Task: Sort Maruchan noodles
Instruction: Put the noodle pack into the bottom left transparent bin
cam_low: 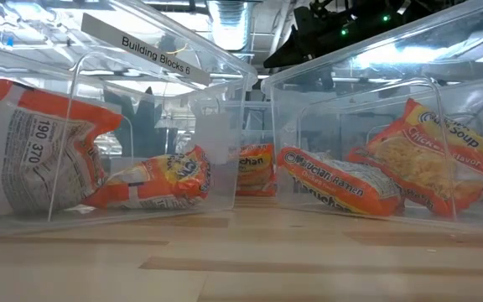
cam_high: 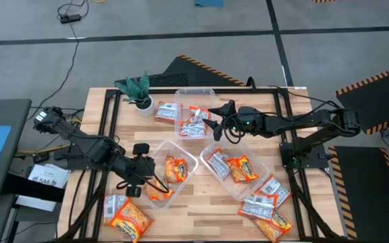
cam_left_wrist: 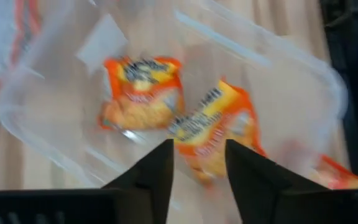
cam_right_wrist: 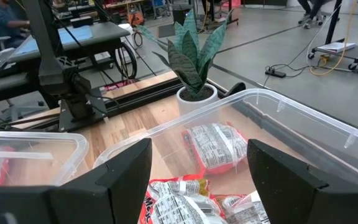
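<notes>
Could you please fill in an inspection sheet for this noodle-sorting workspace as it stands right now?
Surface: wooden table, bare wood at the front edge.
Job's things: Maruchan noodles in three clear tubs; orange packets in the left tub; loose packets at front right and front left.
Clutter: potted plant at the back left.
Grippers: left gripper open above the left tub, an orange packet below it; right gripper open over the back tub.
Cables: black cable on the floor behind the table.
Surroundings: grey floor, striped hazard tape.
</notes>
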{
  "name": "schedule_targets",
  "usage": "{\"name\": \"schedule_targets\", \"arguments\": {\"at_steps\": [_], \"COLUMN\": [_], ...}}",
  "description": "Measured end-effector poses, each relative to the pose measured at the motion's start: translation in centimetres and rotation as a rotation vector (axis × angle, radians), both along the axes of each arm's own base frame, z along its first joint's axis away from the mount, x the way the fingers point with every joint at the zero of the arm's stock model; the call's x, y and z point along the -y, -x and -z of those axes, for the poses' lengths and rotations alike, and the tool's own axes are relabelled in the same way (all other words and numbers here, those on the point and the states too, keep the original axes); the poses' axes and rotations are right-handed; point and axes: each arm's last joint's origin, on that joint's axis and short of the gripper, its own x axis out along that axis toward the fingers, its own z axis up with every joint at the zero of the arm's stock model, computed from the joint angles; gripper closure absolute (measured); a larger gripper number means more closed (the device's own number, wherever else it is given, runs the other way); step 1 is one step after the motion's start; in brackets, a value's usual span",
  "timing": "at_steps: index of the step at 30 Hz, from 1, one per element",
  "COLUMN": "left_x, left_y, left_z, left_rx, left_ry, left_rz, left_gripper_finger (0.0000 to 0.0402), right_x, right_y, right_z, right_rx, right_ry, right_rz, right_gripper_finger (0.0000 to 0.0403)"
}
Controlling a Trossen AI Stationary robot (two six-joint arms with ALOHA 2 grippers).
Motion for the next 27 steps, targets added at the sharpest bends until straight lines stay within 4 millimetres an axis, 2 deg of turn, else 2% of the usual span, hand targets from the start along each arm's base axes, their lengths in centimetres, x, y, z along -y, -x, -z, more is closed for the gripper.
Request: {"name": "schedule_targets", "arguments": {"at_steps": [5, 10, 15, 19, 23, 27], "left_x": [0.8, 3.6, 6.8, 8.5, 9.2, 9.3], "left_y": [1.2, 3.7, 6.9, 9.7, 11.6, 12.2], "left_z": [-1.4, -1.5, -1.6, -1.6, 0.0, 3.8], "left_rx": [-0.07, -0.121, -0.073, 0.022, 0.09, 0.05], "left_ry": [0.174, 0.278, 0.332, 0.369, 0.371, 0.373], "left_rz": [-0.044, -0.089, -0.172, -0.261, -0.344, -0.434], "left_gripper_finger": [0.023, 0.0226, 0.0227, 0.0227, 0.0227, 0.0226], "right_x": [0.0, 0.0, 0.0, 0.0, 0.0, 0.4], "right_y": [0.0, 0.1, 0.1, 0.1, 0.1, 0.1], "right_z": [0.0, 0.3, 0.3, 0.3, 0.3, 0.3], "right_rx": [-0.004, -0.032, -0.036, -0.036, -0.034, -0.03], "right_ry": [0.0, -0.005, -0.006, -0.006, -0.005, -0.005], "right_rz": [0.0, 0.0, 0.0, 0.0, 0.0, 0.014], "right_gripper_finger": [0.0117, 0.0117, 0.0117, 0.0117, 0.0117, 0.0117]}}
